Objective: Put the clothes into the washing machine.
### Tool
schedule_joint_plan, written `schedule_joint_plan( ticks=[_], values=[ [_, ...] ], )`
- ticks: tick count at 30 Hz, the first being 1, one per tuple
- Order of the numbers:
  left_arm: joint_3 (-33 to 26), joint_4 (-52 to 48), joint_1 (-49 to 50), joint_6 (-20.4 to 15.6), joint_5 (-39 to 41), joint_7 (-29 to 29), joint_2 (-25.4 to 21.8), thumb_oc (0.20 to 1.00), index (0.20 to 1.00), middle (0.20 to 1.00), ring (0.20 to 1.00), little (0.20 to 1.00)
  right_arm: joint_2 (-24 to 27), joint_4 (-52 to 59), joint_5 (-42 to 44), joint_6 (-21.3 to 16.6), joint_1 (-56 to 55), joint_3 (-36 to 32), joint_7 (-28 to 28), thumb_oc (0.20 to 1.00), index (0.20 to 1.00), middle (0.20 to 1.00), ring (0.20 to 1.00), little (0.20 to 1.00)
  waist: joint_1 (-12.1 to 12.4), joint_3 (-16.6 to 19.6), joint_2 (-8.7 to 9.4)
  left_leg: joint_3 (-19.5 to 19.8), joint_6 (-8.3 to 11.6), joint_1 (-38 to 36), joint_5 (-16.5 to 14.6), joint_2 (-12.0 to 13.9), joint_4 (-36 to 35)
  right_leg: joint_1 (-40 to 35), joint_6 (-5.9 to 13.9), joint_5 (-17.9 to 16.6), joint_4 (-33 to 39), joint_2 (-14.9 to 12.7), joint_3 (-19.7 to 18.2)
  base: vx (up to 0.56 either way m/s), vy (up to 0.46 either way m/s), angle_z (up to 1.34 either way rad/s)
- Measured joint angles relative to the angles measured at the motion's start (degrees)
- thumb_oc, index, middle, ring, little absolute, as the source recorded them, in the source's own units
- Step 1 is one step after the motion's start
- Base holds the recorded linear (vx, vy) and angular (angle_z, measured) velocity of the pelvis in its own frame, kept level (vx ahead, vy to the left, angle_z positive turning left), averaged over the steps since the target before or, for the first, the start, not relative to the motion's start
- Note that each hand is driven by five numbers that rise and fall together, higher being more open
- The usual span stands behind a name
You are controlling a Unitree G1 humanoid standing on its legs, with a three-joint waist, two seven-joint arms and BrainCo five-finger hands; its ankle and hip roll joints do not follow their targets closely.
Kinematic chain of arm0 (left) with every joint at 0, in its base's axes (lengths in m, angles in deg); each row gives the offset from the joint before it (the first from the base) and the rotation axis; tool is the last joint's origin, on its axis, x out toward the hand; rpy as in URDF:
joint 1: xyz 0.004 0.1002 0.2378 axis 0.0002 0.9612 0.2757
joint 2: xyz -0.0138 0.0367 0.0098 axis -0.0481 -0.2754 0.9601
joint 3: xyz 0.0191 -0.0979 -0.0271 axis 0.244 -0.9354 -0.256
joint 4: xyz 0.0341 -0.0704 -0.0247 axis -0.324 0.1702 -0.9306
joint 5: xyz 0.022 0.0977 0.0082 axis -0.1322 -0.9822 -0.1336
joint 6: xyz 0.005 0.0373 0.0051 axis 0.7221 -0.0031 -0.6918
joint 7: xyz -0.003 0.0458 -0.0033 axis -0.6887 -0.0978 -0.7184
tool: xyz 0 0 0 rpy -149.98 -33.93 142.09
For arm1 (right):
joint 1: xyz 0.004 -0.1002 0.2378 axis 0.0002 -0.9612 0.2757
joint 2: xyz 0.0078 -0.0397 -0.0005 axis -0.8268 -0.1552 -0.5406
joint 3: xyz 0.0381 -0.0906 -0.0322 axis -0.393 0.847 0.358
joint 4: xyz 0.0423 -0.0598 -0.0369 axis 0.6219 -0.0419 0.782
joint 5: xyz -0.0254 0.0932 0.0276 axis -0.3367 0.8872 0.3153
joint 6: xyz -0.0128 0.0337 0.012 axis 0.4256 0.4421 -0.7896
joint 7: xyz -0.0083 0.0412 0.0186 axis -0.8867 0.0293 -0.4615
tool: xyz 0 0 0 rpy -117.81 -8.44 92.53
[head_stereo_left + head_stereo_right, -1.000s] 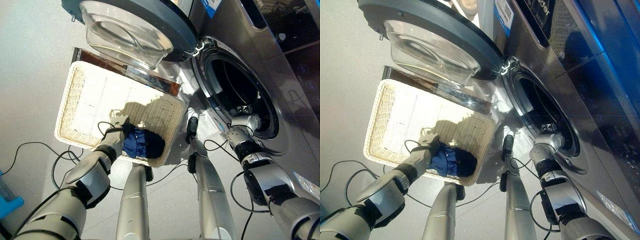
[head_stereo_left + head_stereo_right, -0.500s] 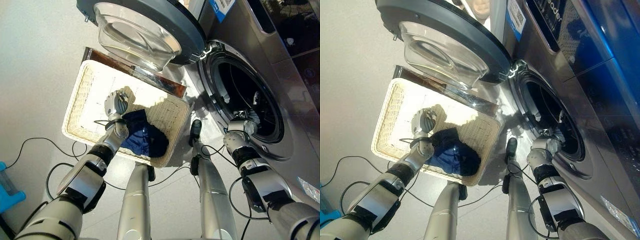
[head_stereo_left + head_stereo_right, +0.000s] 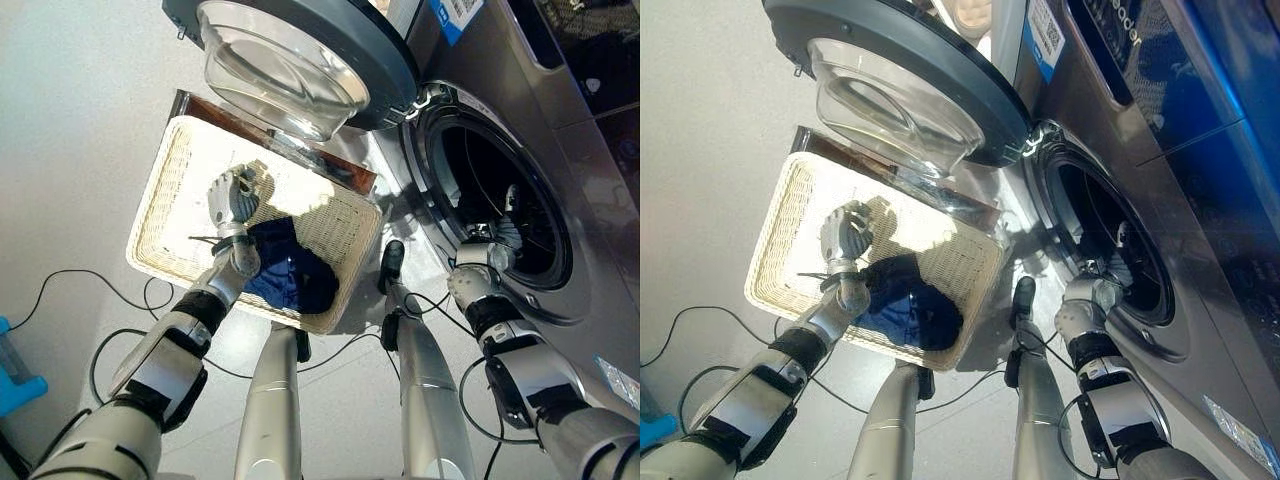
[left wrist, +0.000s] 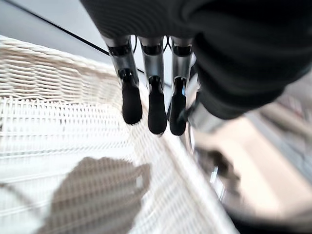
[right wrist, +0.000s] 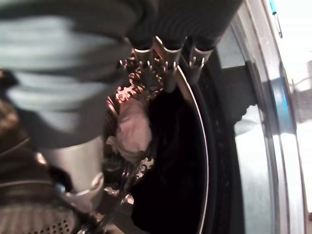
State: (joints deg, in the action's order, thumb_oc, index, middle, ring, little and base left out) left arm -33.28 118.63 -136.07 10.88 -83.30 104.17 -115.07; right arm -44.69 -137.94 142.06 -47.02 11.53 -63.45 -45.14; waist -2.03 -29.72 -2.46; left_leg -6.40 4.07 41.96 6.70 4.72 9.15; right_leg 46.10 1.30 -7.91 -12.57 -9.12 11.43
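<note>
A heap of dark blue clothes (image 3: 292, 276) lies in the near right corner of the white wicker basket (image 3: 170, 205) on the floor. My left hand (image 3: 232, 198) hangs mostly closed above the basket's middle, a little beyond the clothes, holding nothing; its curled fingers (image 4: 148, 105) show over the weave. My right hand (image 3: 492, 256) is at the lower rim of the washing machine's round opening (image 3: 495, 185), fingers (image 5: 168, 68) pointing into the dark drum and held straight. A pale pinkish cloth (image 5: 131, 129) lies inside the drum just past them.
The washer's door (image 3: 300, 50) stands swung open over the basket's far side. A brown board (image 3: 345, 172) lies along the basket's far edge. A blue object (image 3: 15, 385) sits on the grey floor at the left.
My left hand has lifted off the dark blue clothes and now hangs above the basket; the clothes stayed in the basket. The right hand has stayed at the drum opening.
</note>
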Motion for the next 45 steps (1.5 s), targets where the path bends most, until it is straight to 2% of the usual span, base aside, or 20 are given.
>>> schedule_joint_plan(
  ticks=[1,4,5,10,16,25,30,38,40,42,45],
  values=[
    [3.5,1.2,-0.4,0.9,-3.6,-1.4,-1.2,1.0,1.0,1.0,1.0,1.0,0.4,-0.4,0.4,0.1,-0.4,0.1,1.2,1.0,1.0,1.0,1.0,1.0,0.0,0.0,0.0,-0.1,0.0,0.0,0.0,0.0,-0.1,0.0,0.01,0.0,0.1,0.0,0.0,0.0,0.0,0.0],
    [7.7,3.2,-0.8,1.6,-8.3,-3.3,-2.2,1.0,1.0,1.0,1.0,1.0,1.1,-1.5,2.2,0.7,-1.0,0.1,3.2,1.0,1.0,1.0,1.0,1.0,0.0,0.0,-0.03,-0.2,0.01,0.0,0.0,0.0,-0.3,0.2,0.29,0.2,0.2,0.0,-0.1,-0.01,0.01,0.0],
    [13.1,5.3,-1.3,1.8,-10.7,-5.1,-3.2,1.0,1.0,1.0,1.0,1.0,1.6,-4.0,3.6,0.9,-0.8,0.4,5.3,1.0,1.0,1.0,1.0,1.0,-0.1,0.0,-0.04,-0.4,0.01,-0.1,0.0,0.0,-0.5,0.2,0.36,0.2,0.4,0.0,-0.2,0.0,0.0,0.0],
    [18.0,10.3,-1.4,2.1,-11.3,-7.4,-3.0,1.0,1.0,1.0,1.0,1.0,2.6,-7.4,6.0,0.9,-0.5,0.4,8.6,1.0,1.0,1.0,1.0,1.0,-0.2,0.0,-0.06,-1.1,0.01,0.3,0.0,0.0,-0.9,1.0,0.11,0.0,0.7,0.0,-0.7,-0.01,0.018,-0.05],
    [24.1,12.0,-3.6,1.5,-19.9,-11.5,-3.2,1.0,1.0,1.0,1.0,1.0,2.9,-8.4,6.8,1.1,2.1,0.4,11.4,1.0,1.0,1.0,1.0,1.0,-0.3,-0.1,-0.15,-1.5,0.02,1.6,0.0,0.1,-1.6,2.8,0.07,0.0,0.8,0.0,-1.1,-0.01,-0.001,-0.02],
    [27.9,12.4,-4.8,-1.6,-28.5,-10.4,-4.8,1.0,1.0,1.0,1.0,1.0,3.2,-8.5,6.8,1.2,2.8,0.4,12.2,1.0,1.0,1.0,1.0,1.0,-0.2,-0.1,-0.16,-1.5,-0.02,1.8,0.2,-0.1,-2.0,3.3,0.15,0.1,0.8,-0.2,-1.1,-0.01,0.0,0.0],
    [27.9,12.0,-4.2,-2.8,-29.2,-8.8,-5.8,1.0,1.0,1.0,1.0,1.0,3.5,-8.6,6.8,1.2,2.5,0.3,12.5,1.0,1.0,1.0,1.0,1.0,-0.1,-0.1,-0.17,-1.4,0.0,1.8,0.6,-0.2,-2.7,3.5,0.17,0.2,0.8,-0.2,-1.0,-0.01,0.001,0.0],
    [28.0,11.7,-3.7,-6.7,-31.3,-9.5,-6.0,1.0,1.0,1.0,1.0,1.0,3.6,-8.4,6.8,1.2,2.5,0.3,12.8,1.0,1.0,1.0,1.0,1.0,-0.1,-0.1,-0.19,-1.2,0.08,1.8,1.0,-0.2,-3.6,3.7,0.11,0.3,0.8,-0.2,-0.6,-0.02,-0.01,0.01],
    [28.0,11.7,-3.7,-6.7,-31.3,-9.5,-6.0,1.0,1.0,1.0,1.0,1.0,3.6,-8.4,6.8,1.2,2.5,0.3,12.8,1.0,1.0,1.0,1.0,1.0,-0.1,-0.1,-0.19,-1.2,0.08,1.8,1.0,-0.2,-3.6,3.7,0.11,0.3,0.8,-0.2,-0.6,-0.02,-0.005,0.01],
    [28.7,9.6,-3.4,-9.4,-31.7,-9.5,-7.5,1.0,1.0,1.0,1.0,1.0,3.7,-8.5,6.8,1.3,2.5,0.1,12.8,1.0,1.0,1.0,1.0,1.0,0.1,-0.2,-0.26,-1.1,0.08,1.8,1.3,-0.2,-3.9,3.7,0.12,0.4,0.8,-0.3,-0.4,-0.03,-0.016,0.04],
    [30.4,7.6,-3.9,-11.3,-34.0,-10.2,-9.9,1.0,1.0,1.0,1.0,1.0,4.4,-8.5,6.8,1.8,2.6,0.0,12.8,1.0,1.0,1.0,1.0,1.0,0.0,-0.2,-0.29,-0.9,0.09,1.9,1.4,-0.2,-4.0,3.7,0.13,0.4,0.8,-0.3,-0.1,0.0,0.0,0.0]
  ],
)
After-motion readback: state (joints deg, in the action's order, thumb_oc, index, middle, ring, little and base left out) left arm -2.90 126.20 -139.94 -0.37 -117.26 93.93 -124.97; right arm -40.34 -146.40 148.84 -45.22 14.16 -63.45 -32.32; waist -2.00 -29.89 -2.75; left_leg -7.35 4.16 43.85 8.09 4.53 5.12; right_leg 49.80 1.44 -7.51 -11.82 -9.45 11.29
